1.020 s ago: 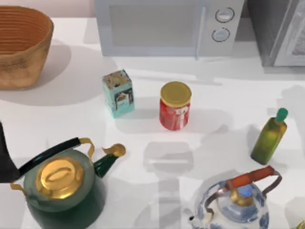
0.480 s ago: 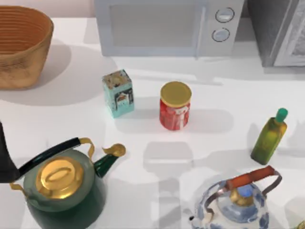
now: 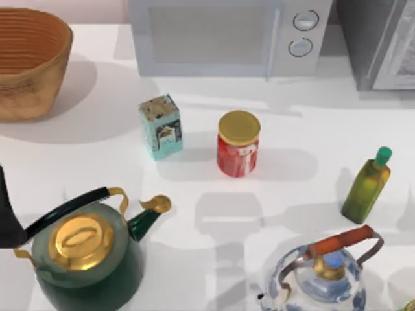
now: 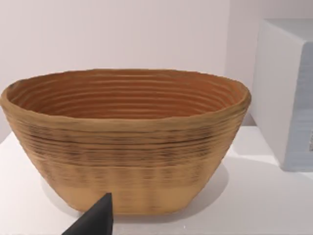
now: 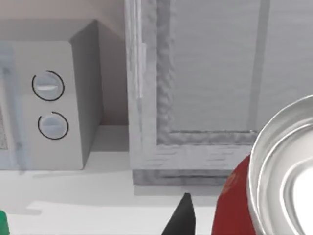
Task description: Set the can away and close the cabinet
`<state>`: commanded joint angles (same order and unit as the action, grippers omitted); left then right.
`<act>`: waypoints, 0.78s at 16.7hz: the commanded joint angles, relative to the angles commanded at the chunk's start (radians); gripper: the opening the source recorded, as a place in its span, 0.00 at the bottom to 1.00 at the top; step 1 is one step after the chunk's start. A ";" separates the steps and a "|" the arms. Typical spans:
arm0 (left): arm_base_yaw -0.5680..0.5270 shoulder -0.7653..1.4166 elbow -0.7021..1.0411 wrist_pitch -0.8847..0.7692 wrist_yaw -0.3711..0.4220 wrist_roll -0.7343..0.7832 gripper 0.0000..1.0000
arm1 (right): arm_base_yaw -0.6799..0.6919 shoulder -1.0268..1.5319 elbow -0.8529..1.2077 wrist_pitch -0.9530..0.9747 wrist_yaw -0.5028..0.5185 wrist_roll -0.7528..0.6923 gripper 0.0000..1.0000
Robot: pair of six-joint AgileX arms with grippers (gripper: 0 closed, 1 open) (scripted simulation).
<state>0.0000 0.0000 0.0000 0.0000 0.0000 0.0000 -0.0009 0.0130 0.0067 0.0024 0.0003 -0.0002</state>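
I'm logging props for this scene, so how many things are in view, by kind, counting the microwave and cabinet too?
Kettles: 2 (green kettle, patterned kettle)
Bottle: 1
Jar: 1
Box: 1
Basket: 1
Can: 1
Microwave: 1
Cabinet: 1
Total: 9

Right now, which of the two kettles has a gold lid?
The dark green kettle at the table's front left; its lid is gold. The blue-and-white kettle at front right has a blue knob and red handle.
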 joint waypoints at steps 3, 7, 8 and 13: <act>0.000 0.000 0.000 0.000 0.000 0.000 1.00 | 0.001 -0.013 -0.007 -0.002 0.000 0.000 0.00; 0.000 0.000 0.000 0.000 0.000 0.000 1.00 | 0.000 0.003 0.007 -0.005 0.001 0.002 0.00; 0.000 0.000 0.000 0.000 0.000 0.000 1.00 | 0.003 0.024 0.028 -0.013 0.005 0.002 0.00; 0.000 0.000 0.000 0.000 0.000 0.000 1.00 | 0.033 0.271 0.291 -0.099 0.045 0.009 0.00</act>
<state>0.0000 0.0000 0.0000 0.0000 0.0000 0.0000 0.0323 0.2843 0.2972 -0.0962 0.0455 0.0089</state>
